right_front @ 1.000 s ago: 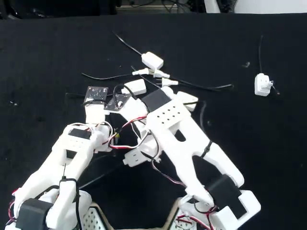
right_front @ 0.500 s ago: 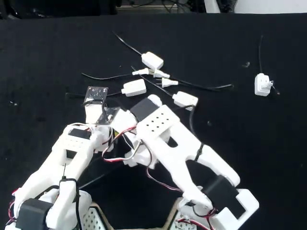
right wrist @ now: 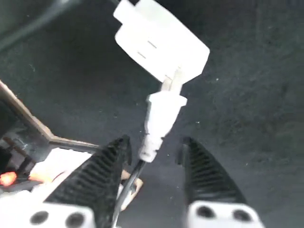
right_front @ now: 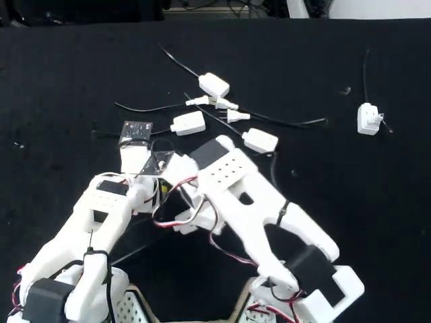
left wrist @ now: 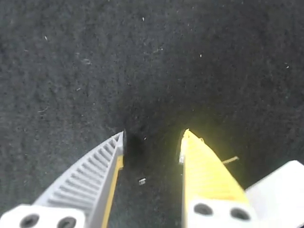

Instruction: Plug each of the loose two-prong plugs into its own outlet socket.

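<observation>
In the right wrist view a white two-prong plug (right wrist: 161, 118) stands with its prongs against the face of a white socket block (right wrist: 161, 42). My right gripper (right wrist: 156, 141) is open, its black fingers on either side of the plug's cord end and apart from it. Over bare black mat, my left gripper (left wrist: 152, 137) is open with nothing between its grey and yellow fingers. In the high view three socket blocks (right_front: 188, 123) (right_front: 214, 85) (right_front: 260, 140) lie past both arms. Loose plugs (right_front: 227, 104) (right_front: 236, 116) with black cords lie among them.
A white adapter (right_front: 368, 118) with a thin cord lies alone at the far right of the black mat (right_front: 67, 67). Black cords (right_front: 289, 122) cross the middle. The left arm's wrist (right_front: 135, 145) sits close beside the right arm's wrist (right_front: 209, 158).
The right arm drew back and to the left, uncovering the socket block at centre right, then edged slightly forward again. The left arm kept still.
</observation>
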Available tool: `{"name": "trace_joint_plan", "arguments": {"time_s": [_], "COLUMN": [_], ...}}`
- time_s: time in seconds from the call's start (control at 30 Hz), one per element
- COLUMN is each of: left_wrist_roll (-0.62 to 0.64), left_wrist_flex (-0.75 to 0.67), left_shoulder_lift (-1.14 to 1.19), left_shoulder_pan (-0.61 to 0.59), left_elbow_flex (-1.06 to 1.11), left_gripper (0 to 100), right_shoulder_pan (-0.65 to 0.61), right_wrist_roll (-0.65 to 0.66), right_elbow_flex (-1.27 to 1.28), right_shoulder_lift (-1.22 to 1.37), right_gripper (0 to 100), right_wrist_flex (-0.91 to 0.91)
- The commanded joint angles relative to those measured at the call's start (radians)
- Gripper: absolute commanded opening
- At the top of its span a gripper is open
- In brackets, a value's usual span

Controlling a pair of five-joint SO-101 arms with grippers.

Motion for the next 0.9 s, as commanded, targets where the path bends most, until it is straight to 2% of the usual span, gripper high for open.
{"name": "trace_joint_plan", "arguments": {"time_s": [0.0, 0.4, 0.63, 0.73, 0.87], "left_wrist_roll": [0.003, 0.003, 0.003, 0.002, 0.002], "left_wrist_flex": [-0.003, -0.003, -0.003, -0.003, -0.003], "left_shoulder_lift": [-0.003, -0.003, -0.003, -0.003, -0.003], "left_shoulder_pan": [-0.007, -0.007, -0.008, -0.008, -0.007], "left_elbow_flex": [-0.047, -0.048, -0.048, -0.048, -0.048], "left_gripper": [19, 19, 19, 19, 19], "right_shoulder_pan": [0.049, 0.044, 0.044, 0.046, 0.046], "right_wrist_roll": [0.025, 0.025, 0.025, 0.025, 0.023], "right_elbow_flex": [-0.005, 0.001, 0.001, -0.022, -0.07], "right_shoulder_lift": [-0.001, 0.007, 0.097, 0.099, 0.099], "right_gripper": [10.0, 12.0, 12.1, 11.5, 5.1], "right_wrist_flex": [0.0, 0.0, -0.021, -0.025, -0.011]}}
